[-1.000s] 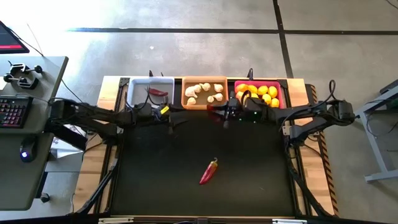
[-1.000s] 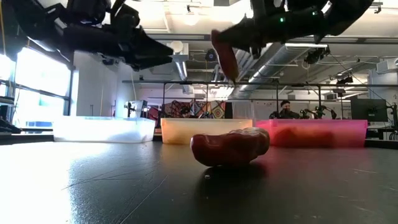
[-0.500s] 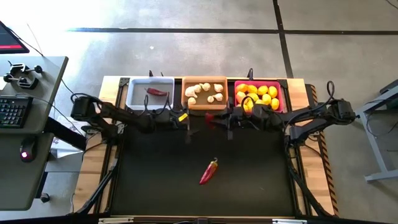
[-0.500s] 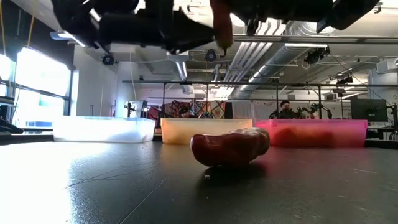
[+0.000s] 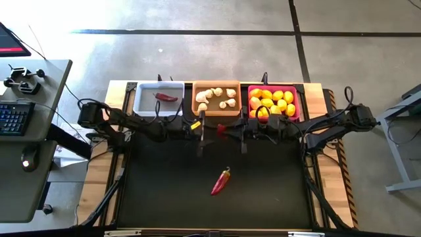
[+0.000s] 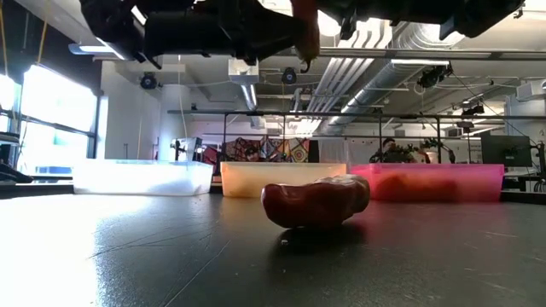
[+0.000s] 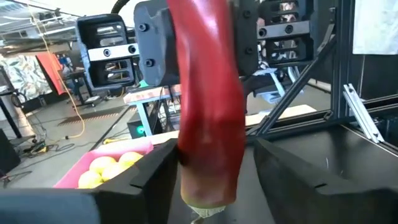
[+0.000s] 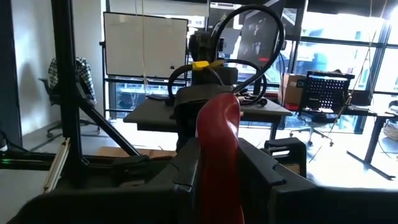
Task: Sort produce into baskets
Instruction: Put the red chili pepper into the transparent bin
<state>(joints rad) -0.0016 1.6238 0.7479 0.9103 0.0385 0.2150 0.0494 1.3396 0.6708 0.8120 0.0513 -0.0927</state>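
Observation:
A dark red chili (image 7: 208,118) hangs upright in mid-air over the table's far middle, with my right gripper (image 5: 238,131) shut on it. My left gripper (image 5: 201,130) reaches in level from the left, open. Its fingers (image 7: 155,180) stand on either side of the chili's lower end, and I cannot tell whether they touch it. A second chili (image 5: 221,181) lies on its side on the black mat. Along the far edge stand the white basket (image 5: 141,99) with one chili, the orange basket (image 5: 195,105) with garlic, and the pink basket (image 5: 297,105) with lemons. My right gripper pinches the chili (image 8: 217,155) between its two fingers. They come in level from the table's right and lie across it. The chili stands upright, lifted clear of the table, one end rising above the fingers (image 8: 186,168) and its pale stem end (image 7: 205,205) hanging below.
The black mat (image 5: 164,197) is bordered by wooden table edges. A desk with a keyboard (image 5: 13,118) stands off the table's left. Beyond the baskets the low view shows the room with frames and benches.
My left gripper has moved toward the table's right, up to the hanging chili, so its fingers now flank it. My right gripper has shifted slightly toward the near edge and the left, keeping the chili lifted. The chili on the mat has not moved.

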